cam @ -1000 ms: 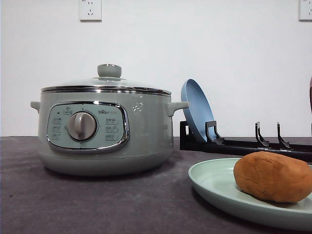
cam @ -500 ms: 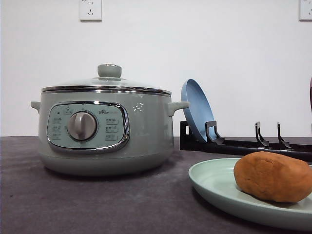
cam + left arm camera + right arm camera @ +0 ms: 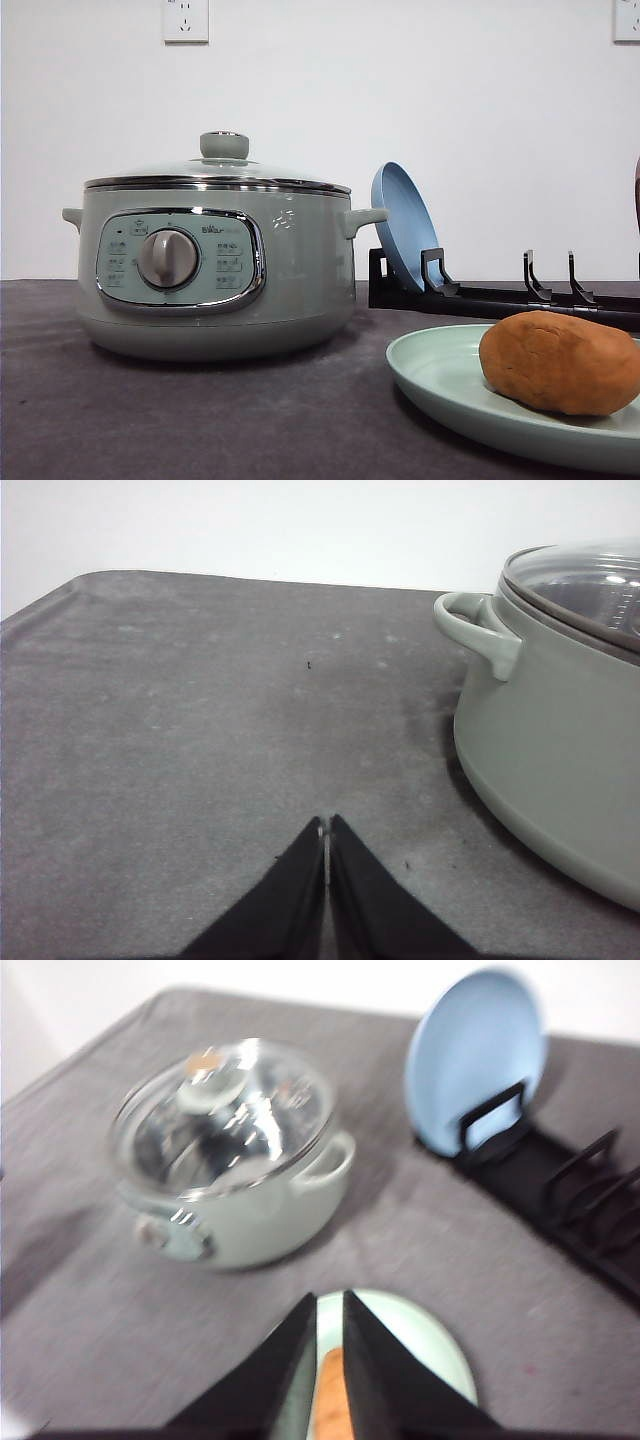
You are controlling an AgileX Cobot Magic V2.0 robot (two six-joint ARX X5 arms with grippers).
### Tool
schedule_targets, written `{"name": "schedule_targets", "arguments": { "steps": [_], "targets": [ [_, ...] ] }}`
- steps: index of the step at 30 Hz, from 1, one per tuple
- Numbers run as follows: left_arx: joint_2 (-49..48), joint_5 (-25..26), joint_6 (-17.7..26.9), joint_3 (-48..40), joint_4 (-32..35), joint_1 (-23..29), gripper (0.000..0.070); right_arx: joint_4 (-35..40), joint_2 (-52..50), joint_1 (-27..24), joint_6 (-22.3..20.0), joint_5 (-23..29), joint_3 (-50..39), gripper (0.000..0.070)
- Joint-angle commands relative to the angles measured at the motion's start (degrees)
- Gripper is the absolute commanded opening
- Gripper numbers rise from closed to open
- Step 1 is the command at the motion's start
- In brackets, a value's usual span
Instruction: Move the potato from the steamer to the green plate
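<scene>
The orange-brown potato (image 3: 555,362) lies on the pale green plate (image 3: 440,375) at the front right of the table. The sage-green steamer (image 3: 215,265) stands left of it with its glass lid on. My right gripper (image 3: 328,1298) hovers high above the green plate (image 3: 420,1345), its fingers a narrow gap apart and holding nothing; the potato (image 3: 330,1390) shows through that gap, and the steamer (image 3: 240,1160) is seen from above. My left gripper (image 3: 327,822) is shut and empty, low over the grey table beside the steamer (image 3: 560,750) and its side handle.
A blue plate (image 3: 400,225) leans upright in a black dish rack (image 3: 520,300) behind the green plate, right of the steamer. The rack (image 3: 580,1200) runs off to the right. A grey cloth covers the table, and a white wall stands behind it.
</scene>
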Motion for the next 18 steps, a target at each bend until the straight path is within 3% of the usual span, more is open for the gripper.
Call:
{"name": "schedule_targets", "arguments": {
  "steps": [1,10,18],
  "targets": [
    [-0.09,-0.16,0.48,-1.16,-0.33,0.00,0.0000,4.34,-2.55,-2.76,-1.13,-0.74,-3.27,0.0036],
    [-0.09,-0.16,0.48,-1.16,-0.33,0.00,0.0000,40.84,-19.13,-19.35,-1.08,-2.24,-34.17,0.0036],
    [-0.09,-0.17,0.48,-1.16,-0.32,0.00,0.0000,44.74,-28.26,-31.51,-1.31,-3.36,-52.41,0.0036]
  ]
}}
